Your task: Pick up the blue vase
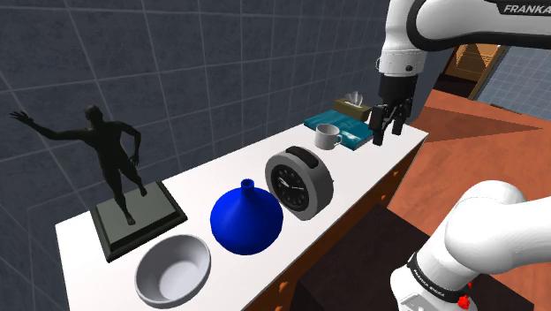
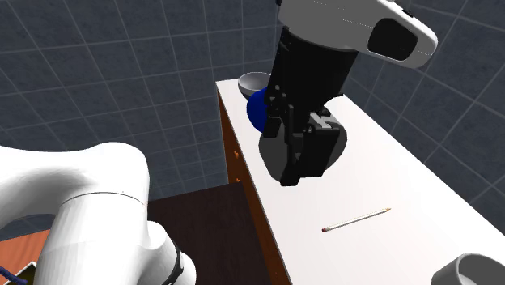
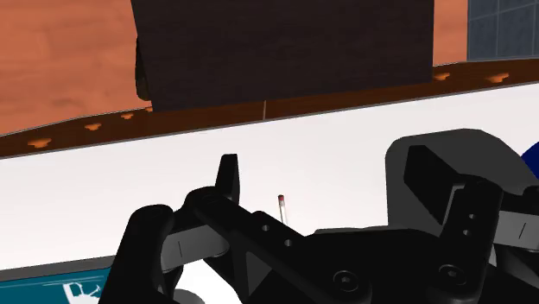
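Long, flat white surface [image 1: 203, 181] with a brown front, set against dark grey gridded walls over a reddish-brown floor. Glossy blue vase [image 1: 247, 221], squat bulb with a narrow neck, between round grey bowl [image 1: 174, 268] and round clock [image 1: 298, 181]. Tool [image 1: 387, 134] spread apart, well away.

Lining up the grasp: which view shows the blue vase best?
The shoulder view: the blue vase stands whole, between the bowl and the clock. The second exterior view shows a blue patch behind the gripper; the wrist view gives a blue sliver beside the clock.
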You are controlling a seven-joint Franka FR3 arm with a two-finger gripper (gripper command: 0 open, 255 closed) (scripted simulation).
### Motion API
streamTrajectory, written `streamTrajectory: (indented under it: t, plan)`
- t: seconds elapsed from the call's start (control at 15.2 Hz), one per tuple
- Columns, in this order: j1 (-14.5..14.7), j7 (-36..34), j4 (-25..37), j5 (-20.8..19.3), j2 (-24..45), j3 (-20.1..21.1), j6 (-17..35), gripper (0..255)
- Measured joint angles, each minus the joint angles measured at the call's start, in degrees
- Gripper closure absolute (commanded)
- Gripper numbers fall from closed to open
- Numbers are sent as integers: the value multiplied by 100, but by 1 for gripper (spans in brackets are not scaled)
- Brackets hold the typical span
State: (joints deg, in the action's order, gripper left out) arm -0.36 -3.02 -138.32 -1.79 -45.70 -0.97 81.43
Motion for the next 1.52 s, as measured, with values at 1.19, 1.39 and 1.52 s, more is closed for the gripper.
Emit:
streamTrajectory:
  t: [1.19,1.39,1.52]
  plan:
    - [617,-1910,1191,1217,2012,1699,976,0]
    - [684,-2271,1594,1261,2557,1990,1164,0]
    - [734,-2530,1930,1254,2922,2177,1224,0]
